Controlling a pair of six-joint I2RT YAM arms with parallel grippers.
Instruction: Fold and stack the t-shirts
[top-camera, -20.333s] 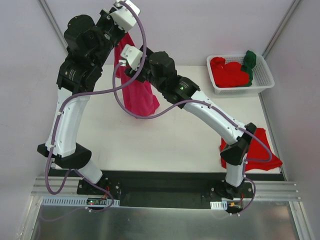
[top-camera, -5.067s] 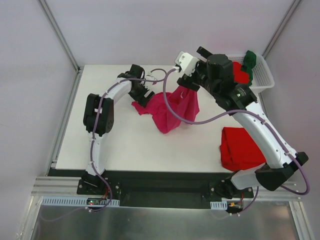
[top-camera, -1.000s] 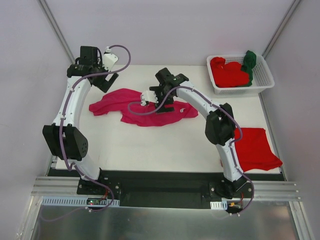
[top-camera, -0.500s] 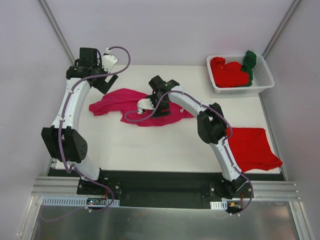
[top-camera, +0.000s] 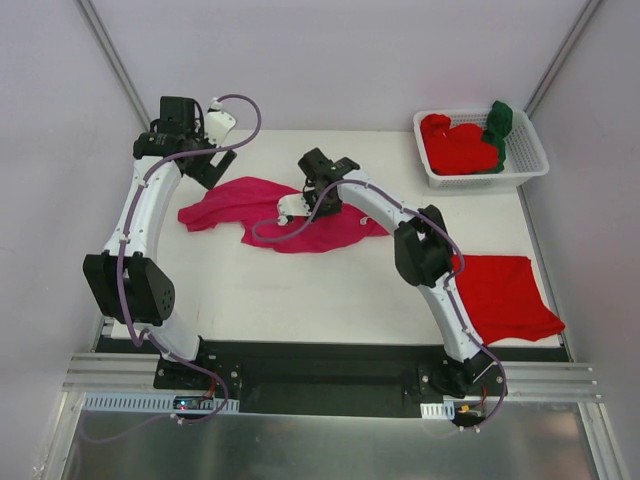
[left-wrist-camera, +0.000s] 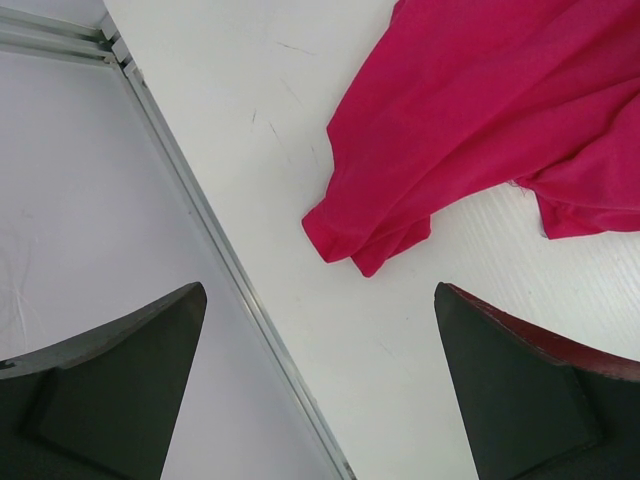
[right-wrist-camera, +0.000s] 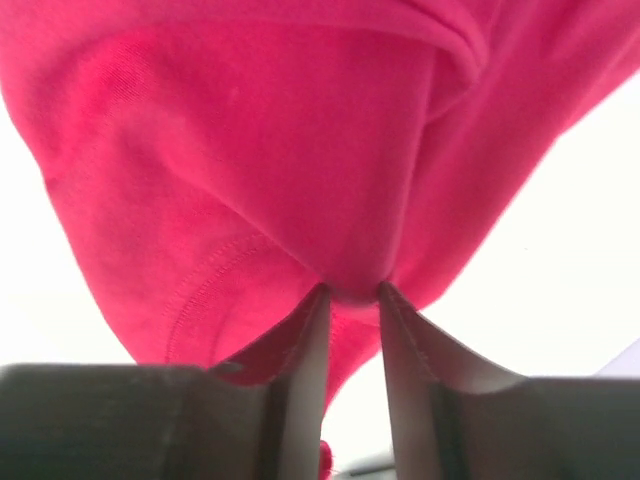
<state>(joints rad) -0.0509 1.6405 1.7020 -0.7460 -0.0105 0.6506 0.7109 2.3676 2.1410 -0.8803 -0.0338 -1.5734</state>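
A magenta-pink t-shirt (top-camera: 235, 198) lies crumpled on the white table (top-camera: 300, 290), spread from left to centre. My right gripper (top-camera: 318, 203) is down on its middle. In the right wrist view its jaws (right-wrist-camera: 350, 293) pinch a raised fold of the magenta cloth (right-wrist-camera: 250, 150). My left gripper (top-camera: 205, 165) hovers open above the shirt's left end with nothing between its fingers (left-wrist-camera: 120, 380). The shirt's edge (left-wrist-camera: 470, 110) lies ahead of it. A folded red t-shirt (top-camera: 505, 295) rests at the near right.
A white slotted basket (top-camera: 532, 152) at the back right holds red t-shirts (top-camera: 455, 145) and a dark green one (top-camera: 497, 122). A metal rail (left-wrist-camera: 230, 260) marks the table's left edge below the left gripper. Grey walls enclose the table.
The right gripper has come down and closed from wide open onto a fold of the magenta shirt. The left arm has come down and opened.
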